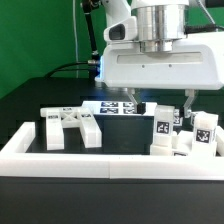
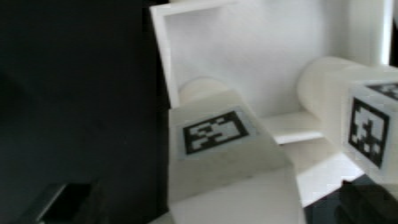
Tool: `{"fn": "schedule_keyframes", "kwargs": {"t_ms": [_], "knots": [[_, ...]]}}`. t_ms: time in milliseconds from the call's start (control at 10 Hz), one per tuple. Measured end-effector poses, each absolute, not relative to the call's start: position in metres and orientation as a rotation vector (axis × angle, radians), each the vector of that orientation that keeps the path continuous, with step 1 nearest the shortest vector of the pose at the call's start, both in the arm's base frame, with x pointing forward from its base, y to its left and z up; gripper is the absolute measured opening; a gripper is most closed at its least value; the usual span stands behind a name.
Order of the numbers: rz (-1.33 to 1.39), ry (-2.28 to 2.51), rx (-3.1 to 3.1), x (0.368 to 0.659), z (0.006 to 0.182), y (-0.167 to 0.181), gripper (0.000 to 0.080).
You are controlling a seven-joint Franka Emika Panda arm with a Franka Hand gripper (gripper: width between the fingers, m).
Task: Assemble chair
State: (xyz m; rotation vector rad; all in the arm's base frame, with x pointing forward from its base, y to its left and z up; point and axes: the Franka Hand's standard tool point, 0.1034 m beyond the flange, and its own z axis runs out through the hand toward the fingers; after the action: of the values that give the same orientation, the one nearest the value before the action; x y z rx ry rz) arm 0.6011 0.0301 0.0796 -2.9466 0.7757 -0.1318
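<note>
Free: black tabletop at the exterior view's left.
Blocked: white tagged plastic blocks under gripper; long white rail in front.

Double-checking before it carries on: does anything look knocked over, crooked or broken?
Nothing stands out. The X-braced frame lies flat inside the white rail; the tagged parts stand bunched at the exterior view's right, beneath the open jaws. No damage visible.

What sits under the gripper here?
Below the open gripper stand upright white tagged chair parts. The marker board lies behind them, only partly in sight. The rail in front hides the parts' bases.
</note>
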Motion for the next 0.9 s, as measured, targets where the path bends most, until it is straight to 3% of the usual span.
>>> {"fn": "schedule_keyframes", "kwargs": {"t_ms": [100, 200, 300, 600, 900], "knots": [[-0.132, 0.776, -2.947, 0.6011, 0.0796, 0.0295, 0.0564], [-0.132, 0.778, -2.946, 0.6011, 0.0796, 0.0294, 0.0382], [-0.132, 0.778, -2.946, 0.6011, 0.0796, 0.0294, 0.0288], [-0.127, 0.876, -2.915, 0.6011, 0.0795, 0.0292, 0.0288], [-0.091, 1.491, -2.625, 0.6019, 0.0786, 0.0255, 0.0289]]}}
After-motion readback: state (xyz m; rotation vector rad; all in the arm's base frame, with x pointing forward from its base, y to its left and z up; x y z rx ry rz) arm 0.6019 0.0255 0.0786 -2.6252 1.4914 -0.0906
